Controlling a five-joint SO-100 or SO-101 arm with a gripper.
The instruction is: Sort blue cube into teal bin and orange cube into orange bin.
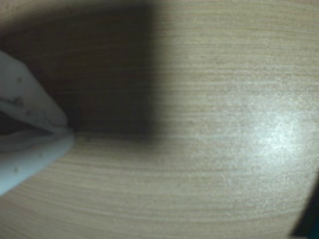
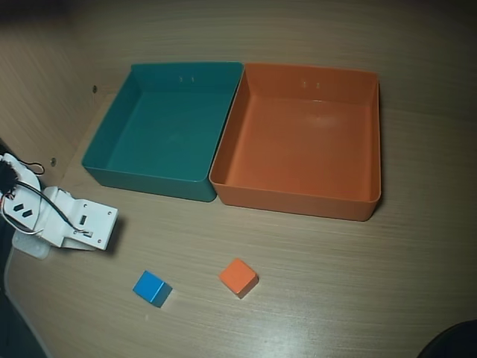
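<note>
The blue cube [image 2: 152,287] lies on the wooden table near the front in the overhead view, with the orange cube [image 2: 238,277] a short way to its right. Behind them stand the teal bin [image 2: 149,179] on the left and the orange bin [image 2: 298,200] on the right, side by side and both empty. My white arm [image 2: 71,220] is folded at the table's left edge, left of and behind the blue cube. In the wrist view my gripper [image 1: 69,132] enters from the left, its white fingers [image 1: 30,99] meeting at the tips, shut on nothing, over bare wood.
A wooden side wall [image 2: 45,89] rises at the left behind the arm. The table's front edge curves off at the bottom left, and a dark object [image 2: 455,343] sits at the bottom right corner. Cables run along the arm.
</note>
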